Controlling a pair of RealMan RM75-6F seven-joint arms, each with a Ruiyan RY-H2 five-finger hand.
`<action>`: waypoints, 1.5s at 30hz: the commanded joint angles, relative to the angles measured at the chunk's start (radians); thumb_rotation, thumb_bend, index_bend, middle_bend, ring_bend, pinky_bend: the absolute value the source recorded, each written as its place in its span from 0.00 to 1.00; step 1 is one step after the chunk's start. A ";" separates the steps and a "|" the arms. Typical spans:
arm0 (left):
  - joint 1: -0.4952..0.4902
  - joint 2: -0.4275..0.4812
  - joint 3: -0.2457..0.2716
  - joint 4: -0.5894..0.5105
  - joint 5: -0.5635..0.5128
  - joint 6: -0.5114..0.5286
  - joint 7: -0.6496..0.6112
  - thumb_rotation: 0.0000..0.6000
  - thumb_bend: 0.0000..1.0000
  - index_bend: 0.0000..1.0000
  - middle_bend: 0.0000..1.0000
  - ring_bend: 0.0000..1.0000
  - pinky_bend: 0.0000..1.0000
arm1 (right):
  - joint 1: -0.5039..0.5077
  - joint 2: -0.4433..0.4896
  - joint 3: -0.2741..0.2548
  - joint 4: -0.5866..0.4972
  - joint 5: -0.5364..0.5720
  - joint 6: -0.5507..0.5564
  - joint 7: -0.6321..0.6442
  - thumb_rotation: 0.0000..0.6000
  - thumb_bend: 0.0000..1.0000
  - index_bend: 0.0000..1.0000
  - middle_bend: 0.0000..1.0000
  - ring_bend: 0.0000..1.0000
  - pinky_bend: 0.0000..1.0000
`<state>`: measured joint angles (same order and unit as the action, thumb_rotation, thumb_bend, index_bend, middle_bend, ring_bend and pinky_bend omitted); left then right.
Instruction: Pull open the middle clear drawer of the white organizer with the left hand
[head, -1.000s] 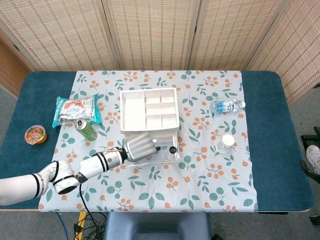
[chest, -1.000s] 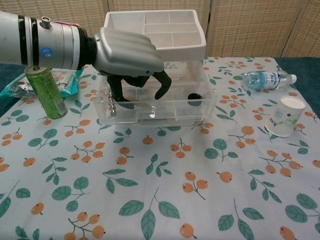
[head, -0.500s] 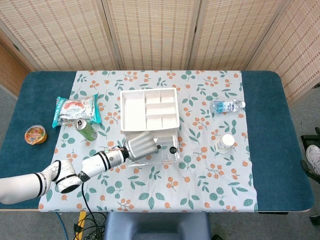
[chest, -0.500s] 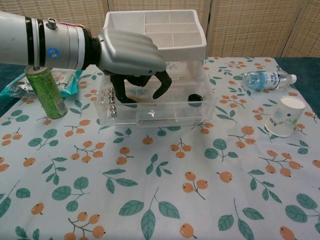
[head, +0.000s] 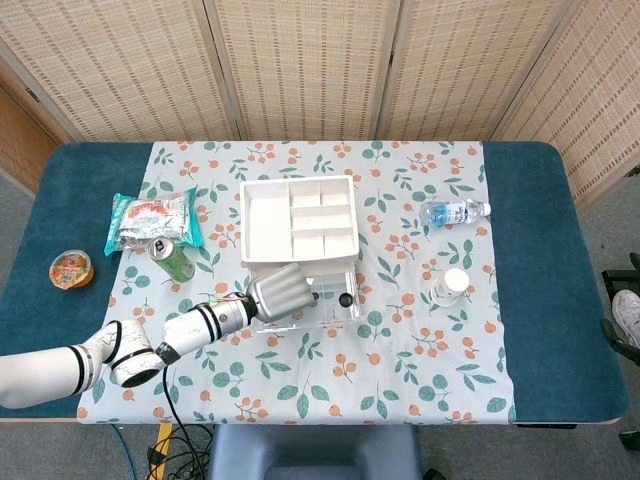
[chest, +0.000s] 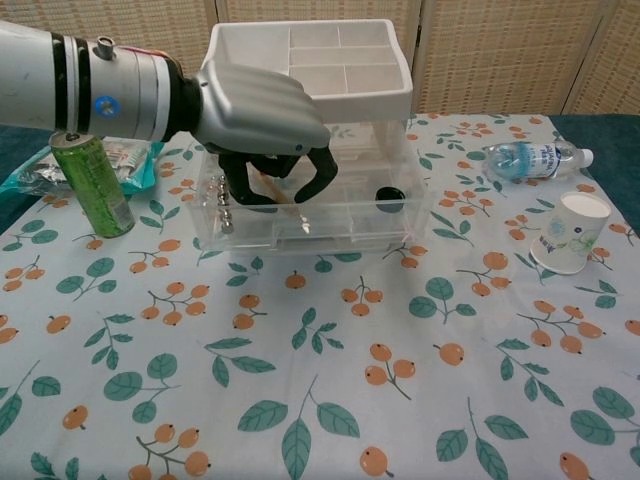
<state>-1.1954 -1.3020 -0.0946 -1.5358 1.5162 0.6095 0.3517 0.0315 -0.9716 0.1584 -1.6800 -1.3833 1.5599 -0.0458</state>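
The white organizer (chest: 310, 62) stands mid-table with an open compartment tray on top and clear drawers beneath; in the head view the organizer (head: 298, 218) is seen from above. A clear drawer (chest: 350, 225) juts out toward me from its front, also visible in the head view as a drawer (head: 338, 306). My left hand (chest: 262, 112) reaches in from the left over that drawer, its dark fingers (chest: 322, 178) curled down and closing on a thin tan stick inside the drawer. In the head view the left hand (head: 279, 291) covers the drawer's left half. A black round object (chest: 388, 197) lies inside. My right hand is not visible.
A green can (chest: 92, 185) stands just beyond my forearm. A water bottle (chest: 528, 158) lies to the right of the organizer, with a paper cup (chest: 570, 232) nearer me. A snack bag (head: 152, 220) and a jelly cup (head: 72, 268) sit far left.
The left hand's fingers have curled in tighter inside the drawer and the hand has shifted slightly. The drawer has hardly moved.
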 joint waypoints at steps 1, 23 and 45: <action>-0.001 0.001 0.001 -0.004 -0.002 0.000 0.001 1.00 0.32 0.49 1.00 1.00 1.00 | 0.000 0.000 0.000 0.000 0.000 0.001 0.000 1.00 0.30 0.00 0.10 0.10 0.10; 0.000 -0.003 0.009 0.001 0.011 0.034 -0.029 1.00 0.36 0.56 1.00 1.00 1.00 | -0.008 0.001 0.000 0.003 -0.003 0.011 0.007 1.00 0.30 0.00 0.10 0.10 0.10; 0.107 0.097 0.014 -0.082 0.100 0.260 -0.154 1.00 0.36 0.55 1.00 1.00 1.00 | -0.004 0.001 0.000 -0.012 -0.015 0.012 -0.004 1.00 0.30 0.00 0.10 0.11 0.10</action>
<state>-1.1047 -1.2199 -0.0808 -1.6077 1.6063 0.8485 0.2122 0.0268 -0.9707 0.1580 -1.6924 -1.3978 1.5718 -0.0494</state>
